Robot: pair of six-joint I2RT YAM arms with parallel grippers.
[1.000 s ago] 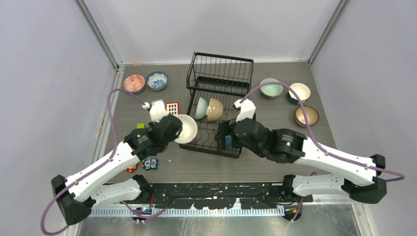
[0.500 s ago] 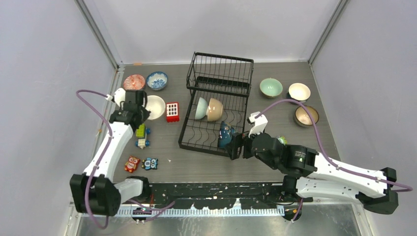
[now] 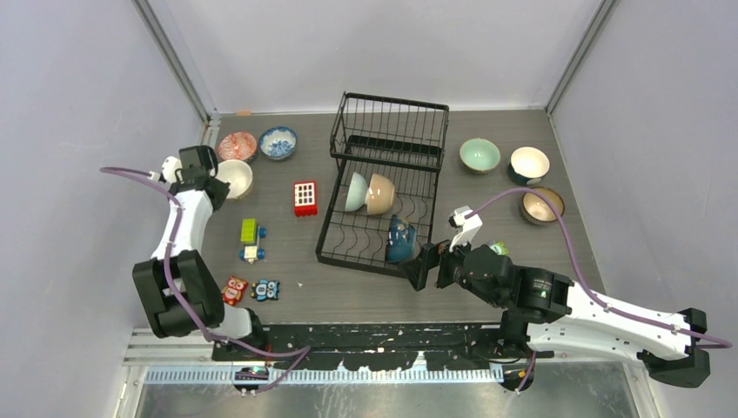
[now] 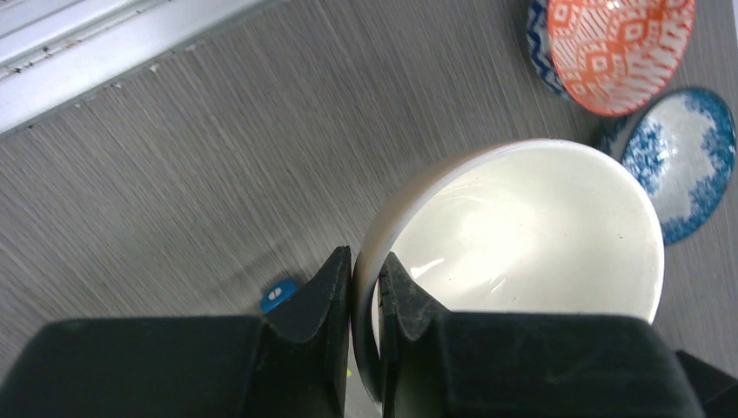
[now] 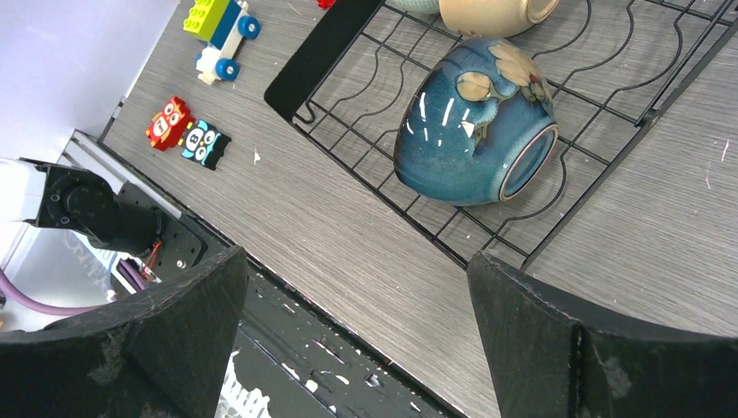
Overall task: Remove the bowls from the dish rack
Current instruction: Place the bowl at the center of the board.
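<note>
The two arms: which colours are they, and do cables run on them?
Both the left arm and the right arm have white links with black joints. A purple cable loops along each. The fingers are black.

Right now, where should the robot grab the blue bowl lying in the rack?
Probably its raised foot ring: the blue bowl lies on its side in the dish rack, base towards the open right gripper, mouth out of sight. Come from the rack's near edge.
</note>
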